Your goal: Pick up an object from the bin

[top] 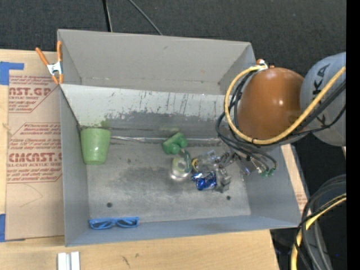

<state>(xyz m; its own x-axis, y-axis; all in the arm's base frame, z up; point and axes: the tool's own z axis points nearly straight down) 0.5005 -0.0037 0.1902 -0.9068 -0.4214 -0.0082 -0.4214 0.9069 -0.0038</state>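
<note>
1. A grey metal bin (pixel 157 61) is recorded, with scuffed walls and a scratched floor.

2. At the far left of the floor, against the left wall, a pale green plastic cup (pixel 94 145) is seen lying on its side.

3. Along the near wall, at the lower left, a pair of blue toy glasses (pixel 113 223) is laid flat, well apart from everything else.

4. Near the middle of the floor, close to the back wall, a small green lumpy piece (pixel 174 143) is noted. Just below it lies a clear, rounded item (pixel 180 169). The two are near each other; contact between them cannot be confirmed.

5. Right of centre, a blue glossy item (pixel 203 180) is found on the floor, between the clear item and the gripper (pixel 220 179).

6. The gripper is lowered to the floor at that spot, with the blue item touching it or just beside it on its left. Whether the tool is spread or pressed together cannot be told, as metal parts and thin wires crowd the spot. No hold on the blue item can be confirmed.

7. Above the gripper, a rounded orange cover (pixel 269 103) is fixed to the wrist and is ringed by yellow and black cables (pixel 228 108).

8. At the far right, the grey arm (pixel 332 100) is seen. Dark lettering is printed on its casing, and only part of it can be read.
</note>
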